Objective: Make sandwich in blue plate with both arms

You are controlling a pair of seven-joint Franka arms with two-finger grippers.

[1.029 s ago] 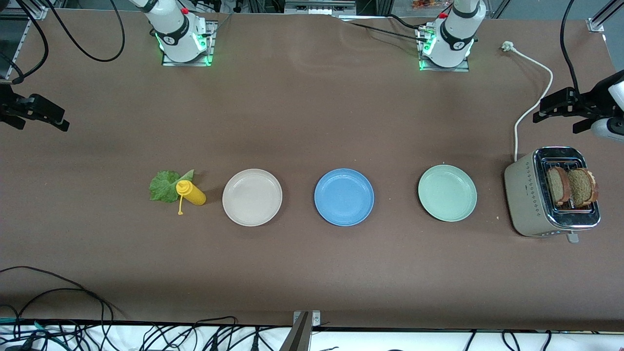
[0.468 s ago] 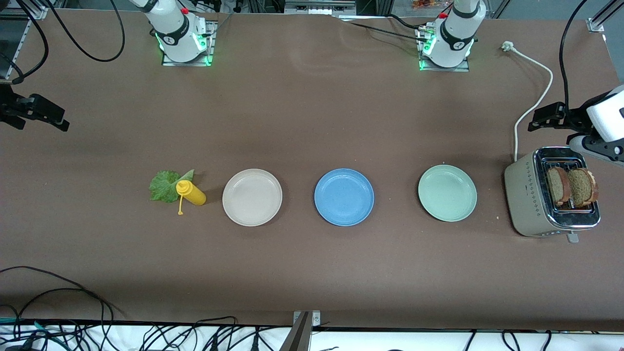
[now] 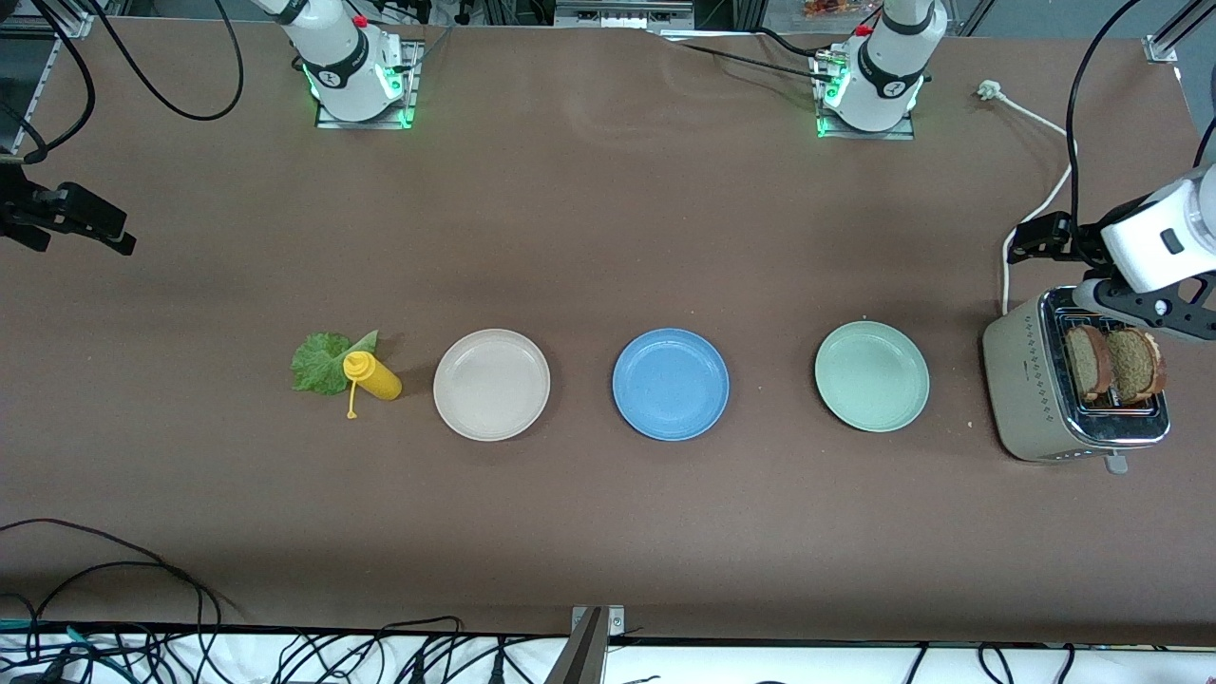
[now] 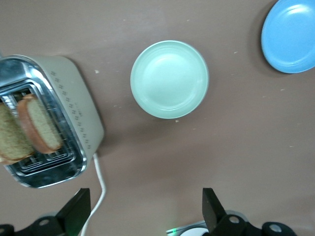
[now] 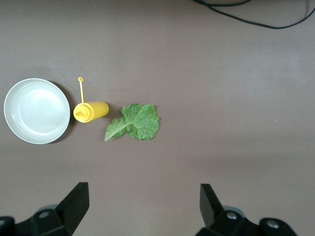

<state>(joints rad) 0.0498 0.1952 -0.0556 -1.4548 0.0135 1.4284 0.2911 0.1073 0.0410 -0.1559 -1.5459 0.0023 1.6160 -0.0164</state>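
Brown matte table (image 3: 608, 237) carries three plates; both hands (image 4: 142, 214) (image 5: 142, 211) spread.

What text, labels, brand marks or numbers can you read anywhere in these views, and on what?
No readable text in any view.
Toaster: rows of small printed marks on its side, a pattern, not letters.
Each arm's base joint carries a small round dark mark, too small to read.
Yellow squeeze bottle: no label visible.
Blue plate, beige plate, pale green plate: plain, unmarked.
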